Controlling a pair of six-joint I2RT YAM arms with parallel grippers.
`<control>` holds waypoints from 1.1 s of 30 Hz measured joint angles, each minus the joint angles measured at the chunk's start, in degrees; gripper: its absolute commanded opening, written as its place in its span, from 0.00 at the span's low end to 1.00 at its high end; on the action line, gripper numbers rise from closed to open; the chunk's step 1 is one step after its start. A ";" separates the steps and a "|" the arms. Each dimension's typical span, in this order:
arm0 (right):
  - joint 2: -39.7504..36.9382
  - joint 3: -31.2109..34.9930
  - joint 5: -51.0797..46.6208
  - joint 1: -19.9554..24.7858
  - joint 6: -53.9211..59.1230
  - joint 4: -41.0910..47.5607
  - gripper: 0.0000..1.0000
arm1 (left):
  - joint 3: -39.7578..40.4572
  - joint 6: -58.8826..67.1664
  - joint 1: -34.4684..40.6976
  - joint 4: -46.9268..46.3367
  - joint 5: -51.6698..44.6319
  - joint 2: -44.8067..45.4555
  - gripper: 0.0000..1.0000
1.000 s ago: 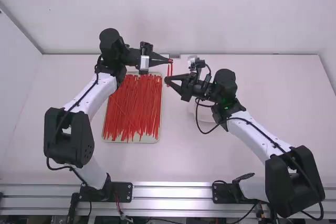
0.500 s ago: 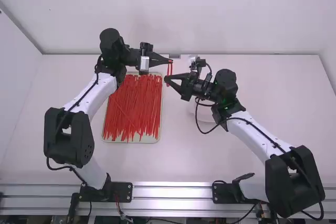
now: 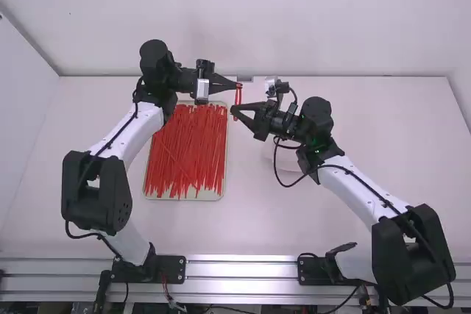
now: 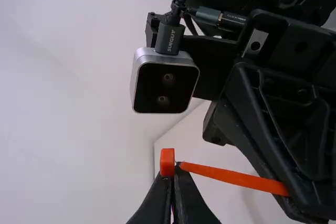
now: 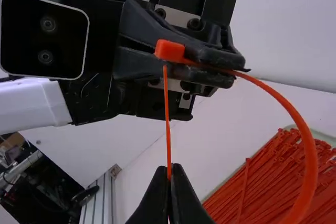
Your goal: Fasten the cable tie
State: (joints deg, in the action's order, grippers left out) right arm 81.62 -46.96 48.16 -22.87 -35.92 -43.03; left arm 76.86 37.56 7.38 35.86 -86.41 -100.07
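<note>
Red cable tie [image 3: 238, 98] is held looped at upper centre: head end is pinched by closed left end effector [image 3: 236, 87], tail by closed right end effector [image 3: 234, 112]. Judged light, springy, slick; best gripped near tail tip.

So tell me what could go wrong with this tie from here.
1. The left gripper pinches the tie only at its small head, with the tips of its fingers. A pull may twist the head or slip it out.
2. The right gripper also holds the thin tail by the tips. It could slide free, and the loop would likely spring open.
</note>
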 measured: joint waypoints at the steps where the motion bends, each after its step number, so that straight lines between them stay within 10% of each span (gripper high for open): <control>1: 0.00 0.00 -0.02 0.00 -0.11 -0.02 0.00 | 0.00 0.02 0.00 0.00 -0.02 0.00 0.02; 33: 0.00 0.00 -0.46 0.44 -3.58 -3.10 0.00 | 0.00 0.02 -0.09 -1.95 -0.48 0.00 0.02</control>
State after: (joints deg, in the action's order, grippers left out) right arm 81.62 -46.96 47.70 -22.44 -39.51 -46.13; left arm 76.86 37.58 7.29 33.91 -86.89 -100.07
